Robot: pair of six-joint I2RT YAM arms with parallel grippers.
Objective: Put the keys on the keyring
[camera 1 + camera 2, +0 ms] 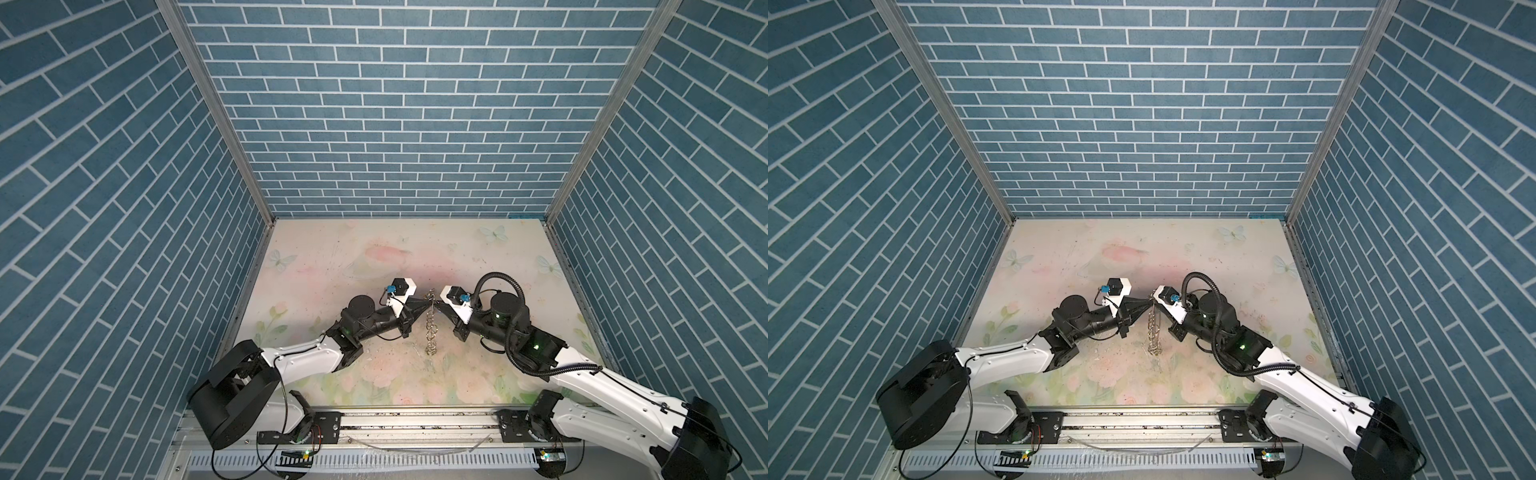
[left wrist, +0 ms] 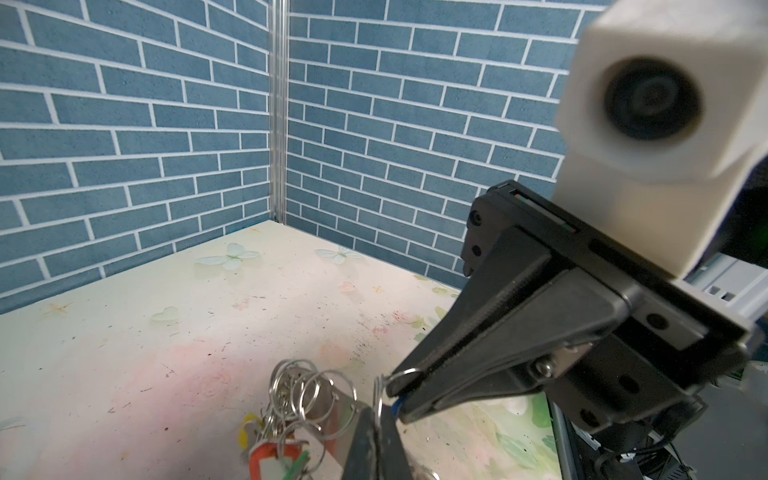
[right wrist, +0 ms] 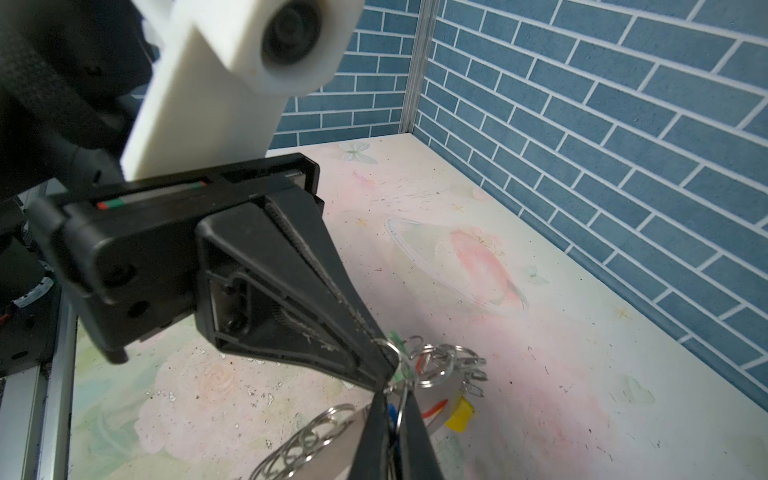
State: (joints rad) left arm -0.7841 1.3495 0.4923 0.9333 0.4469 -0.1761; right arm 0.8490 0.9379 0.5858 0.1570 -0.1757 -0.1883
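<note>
Keyring, silvery chain of split rings (image 1: 432, 328), hung vertical over floral tabletop (image 1: 374, 249) centre | left gripper (image 3: 388, 362) and right gripper (image 2: 391, 391) both pinching its top, tip-to-tip, equally near | colour-tagged keys (image 2: 272, 451) nearest fingertips

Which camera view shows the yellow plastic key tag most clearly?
The right wrist view: there the yellow plastic key tag shows large and uncovered, next to the silver split rings. The left wrist view gives only a yellow sliver behind those rings. In both top views it is too small to make out.
</note>
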